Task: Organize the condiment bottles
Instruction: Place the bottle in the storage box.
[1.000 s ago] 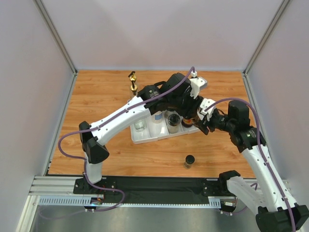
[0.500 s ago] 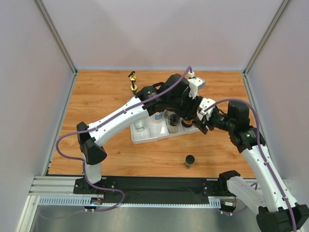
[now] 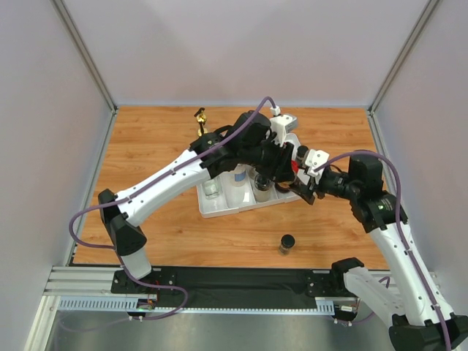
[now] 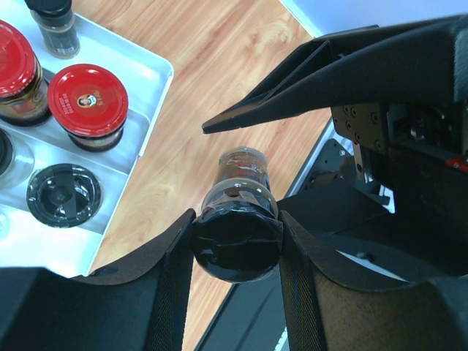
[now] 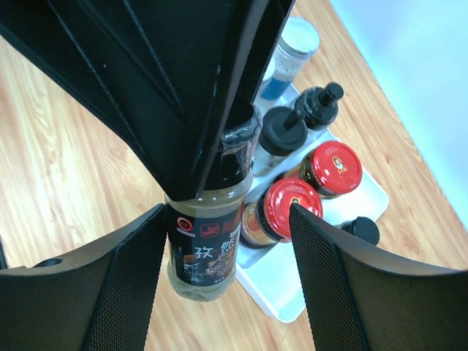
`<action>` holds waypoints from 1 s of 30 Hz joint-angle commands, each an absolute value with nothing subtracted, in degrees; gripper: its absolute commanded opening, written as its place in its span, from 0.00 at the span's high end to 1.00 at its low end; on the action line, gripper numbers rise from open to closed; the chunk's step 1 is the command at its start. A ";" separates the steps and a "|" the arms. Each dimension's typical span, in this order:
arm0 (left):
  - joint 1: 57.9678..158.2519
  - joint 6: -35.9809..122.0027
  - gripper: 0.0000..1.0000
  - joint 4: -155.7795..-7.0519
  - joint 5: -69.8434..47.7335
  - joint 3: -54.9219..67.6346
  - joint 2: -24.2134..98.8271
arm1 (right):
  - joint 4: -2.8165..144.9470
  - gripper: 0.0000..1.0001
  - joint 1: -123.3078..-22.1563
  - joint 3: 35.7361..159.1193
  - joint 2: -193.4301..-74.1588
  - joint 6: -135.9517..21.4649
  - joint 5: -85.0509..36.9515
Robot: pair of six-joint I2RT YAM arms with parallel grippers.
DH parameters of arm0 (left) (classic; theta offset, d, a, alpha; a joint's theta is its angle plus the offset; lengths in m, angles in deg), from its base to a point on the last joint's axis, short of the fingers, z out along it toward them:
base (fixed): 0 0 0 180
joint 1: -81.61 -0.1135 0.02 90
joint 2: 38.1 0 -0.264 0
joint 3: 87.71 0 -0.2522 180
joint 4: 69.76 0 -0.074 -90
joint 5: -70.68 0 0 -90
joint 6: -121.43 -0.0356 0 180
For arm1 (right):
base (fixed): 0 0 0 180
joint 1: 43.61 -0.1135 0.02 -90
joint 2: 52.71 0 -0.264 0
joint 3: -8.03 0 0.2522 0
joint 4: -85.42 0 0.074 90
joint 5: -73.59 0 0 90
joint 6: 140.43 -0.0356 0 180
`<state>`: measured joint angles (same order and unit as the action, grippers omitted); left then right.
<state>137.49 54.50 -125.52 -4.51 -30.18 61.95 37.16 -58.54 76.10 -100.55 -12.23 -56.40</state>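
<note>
My left gripper [image 4: 235, 228] is shut on the black cap of a small spice jar [image 4: 242, 172] and holds it tilted above the wood just right of the white tray [image 4: 151, 102]. In the right wrist view this labelled jar [image 5: 205, 252] hangs between the spread fingers of my right gripper [image 5: 227, 212], which is open. Its left finger is close beside the jar and its right finger stands well apart. In the tray stand two red-lidded jars [image 5: 292, 206] [image 5: 335, 167] and black-capped bottles [image 5: 281, 129]. From above, both grippers [image 3: 287, 167] [image 3: 302, 191] meet at the tray's right end.
Another black-capped spice jar [image 3: 287, 243] stands alone on the table in front of the tray [image 3: 219, 210]. A gold-spouted bottle [image 3: 201, 124] stands at the back left. A white-lidded jar [image 5: 296, 40] sits in the tray. Grey walls close in three sides.
My left arm has swung its elbow and wrist to the left, while the jar has stayed about in place. The right gripper has hardly moved and stays open.
</note>
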 commanded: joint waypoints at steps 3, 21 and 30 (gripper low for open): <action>137.42 53.07 0.91 -118.59 0.19 -26.95 56.65 | 37.39 0.31 -58.72 79.62 -99.38 -17.91 -62.88; 137.59 21.86 0.92 -121.31 6.96 -22.55 51.02 | 28.50 0.27 -60.91 80.50 -105.71 -17.38 -75.31; 140.14 16.23 0.92 -128.51 7.67 -26.32 54.09 | 30.53 0.28 -63.11 82.52 -108.17 -19.40 -71.52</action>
